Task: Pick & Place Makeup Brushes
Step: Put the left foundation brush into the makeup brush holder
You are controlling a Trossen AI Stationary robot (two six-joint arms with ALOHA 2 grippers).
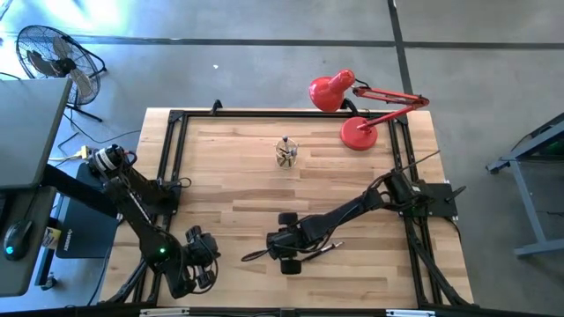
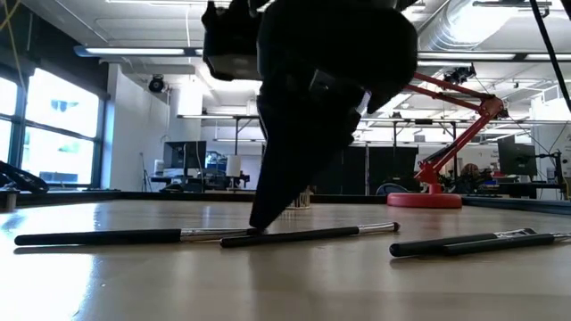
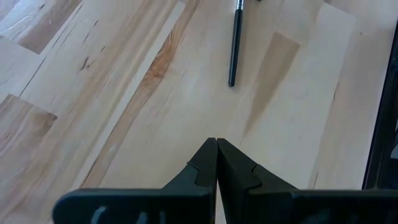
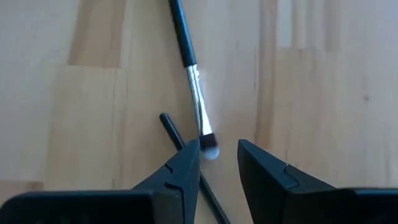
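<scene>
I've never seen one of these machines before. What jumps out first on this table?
The bright red desk lamp at the table's far right side catches the eye first. Next is the right hand, lowered near the front middle of the wooden table with its fingers open around the bristle tip of a makeup brush. The left hand waits shut at the front left, and a small cup of brushes stands mid-table.

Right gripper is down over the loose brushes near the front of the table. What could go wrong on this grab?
1. The right gripper is open, with a brush's bristle tip against one finger and a second brush passing under that finger; closing may catch both or flick one away.
2. Gripping at the tip rather than the handle, the brush may tilt or slip out when lifted.

The left gripper waits shut, clear of this.
</scene>
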